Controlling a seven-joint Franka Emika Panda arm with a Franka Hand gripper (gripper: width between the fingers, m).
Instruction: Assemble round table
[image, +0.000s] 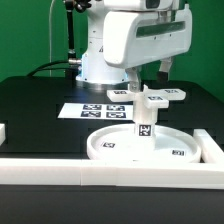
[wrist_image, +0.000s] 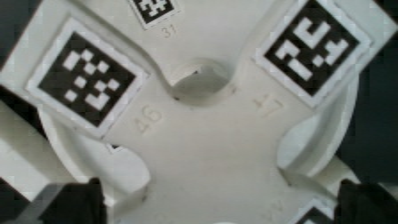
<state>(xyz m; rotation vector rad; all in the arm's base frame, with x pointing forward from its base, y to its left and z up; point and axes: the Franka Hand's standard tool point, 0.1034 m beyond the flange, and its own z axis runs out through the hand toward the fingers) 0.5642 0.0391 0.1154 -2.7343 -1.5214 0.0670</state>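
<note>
The large round disc lies on the black table. The short post stands upright on it. The cross-shaped foot sits on top of the post and fills the wrist view, with its centre hole and several tags showing. My gripper hangs right over the foot. In the wrist view my gripper is open, with the dark fingertips wide apart on either side of the foot's white surface. I see no grip on it.
The marker board lies flat behind the disc. White edge rails run along the front, the exterior view's right and its left. The arm's base stands at the back.
</note>
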